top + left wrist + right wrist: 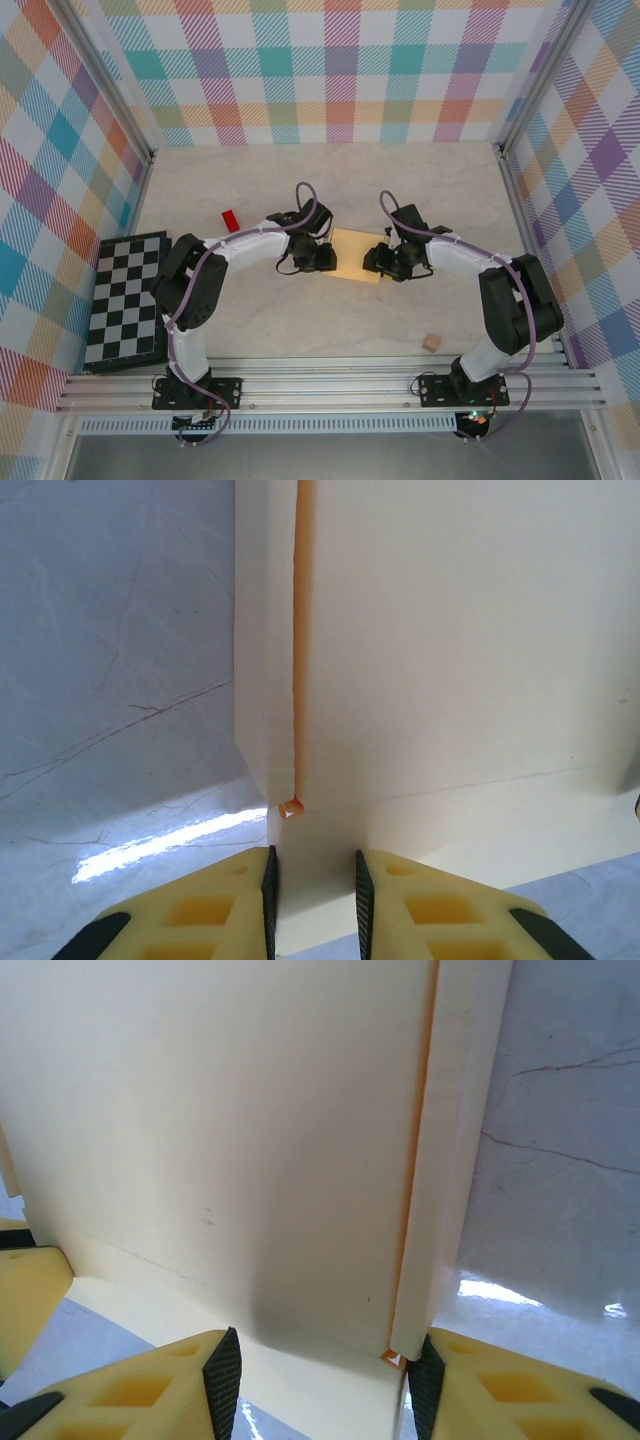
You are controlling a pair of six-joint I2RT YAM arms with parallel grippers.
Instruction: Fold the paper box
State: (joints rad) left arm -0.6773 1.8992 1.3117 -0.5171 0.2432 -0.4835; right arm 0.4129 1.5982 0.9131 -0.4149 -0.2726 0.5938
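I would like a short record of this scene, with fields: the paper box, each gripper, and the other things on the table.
paper box: lies mid-table, between the two grippers
left gripper: at the box's left end, fingers on either side of a paper flap; grip unclear
right gripper: at the box's right end, paper between its fingers; grip unclear
red block: far left of box, apart from it
tan cube: near right, alone
chessboard: at the left edge

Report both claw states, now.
Left claw: nearly closed around a flap of the paper box; whether it grips cannot be told.
Right claw: open, jaws apart astride the paper box's folded edge.
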